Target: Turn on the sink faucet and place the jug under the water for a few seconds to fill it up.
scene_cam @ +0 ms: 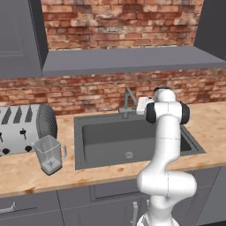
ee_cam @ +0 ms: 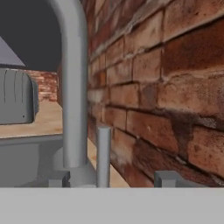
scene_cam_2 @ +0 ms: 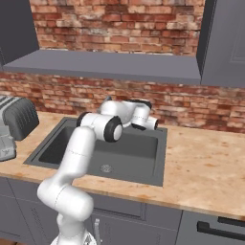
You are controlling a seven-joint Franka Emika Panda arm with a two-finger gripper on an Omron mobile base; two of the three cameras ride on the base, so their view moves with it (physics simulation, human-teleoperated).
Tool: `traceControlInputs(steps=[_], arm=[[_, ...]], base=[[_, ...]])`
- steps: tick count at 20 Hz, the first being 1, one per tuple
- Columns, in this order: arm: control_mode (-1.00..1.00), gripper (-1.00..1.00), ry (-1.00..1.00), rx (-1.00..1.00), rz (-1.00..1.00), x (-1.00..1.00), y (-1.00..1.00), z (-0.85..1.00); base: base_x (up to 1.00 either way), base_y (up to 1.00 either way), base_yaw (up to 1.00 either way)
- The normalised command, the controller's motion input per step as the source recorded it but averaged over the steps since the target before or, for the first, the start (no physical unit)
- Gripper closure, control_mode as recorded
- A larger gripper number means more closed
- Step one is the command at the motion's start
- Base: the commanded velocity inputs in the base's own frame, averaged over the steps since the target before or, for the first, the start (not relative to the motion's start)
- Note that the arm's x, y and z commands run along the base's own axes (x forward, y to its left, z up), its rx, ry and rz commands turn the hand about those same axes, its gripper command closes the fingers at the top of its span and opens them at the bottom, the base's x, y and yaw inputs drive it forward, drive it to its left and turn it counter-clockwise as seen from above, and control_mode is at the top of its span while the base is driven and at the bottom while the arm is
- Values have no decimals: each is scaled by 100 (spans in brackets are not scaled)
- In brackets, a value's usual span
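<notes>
Reaching for the sink faucet, we keep the tool partly open, its tips straddling the small lever, unclamped. Push sideways gently, clear of the bricks. The jug waits on the bench beside the sink.

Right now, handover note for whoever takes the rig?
Hand: open, holding nothing, its fingertips straddling the small lever at the sink faucet base, hard against the brick wall.
Jug: upright and empty on the counter left of the sink, in front of the toaster.
Done: hand brought to the lever. No water runs from the spout.
Left: turn the lever, fetch the jug, hold it under the stream for a few seconds.
</notes>
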Motion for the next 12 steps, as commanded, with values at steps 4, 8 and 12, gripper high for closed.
traceControlInputs(steps=[4, 8, 12], arm=[[-100, 100, 3, 0, -4, 29, 11, 0], [-100, 100, 1, 0, -13, 27, 4, 0], [-100, 100, 7, 1, -17, 27, -8, 0]], base=[[0, 0, 0], [0, 0, 0], [0, 0, 0]])
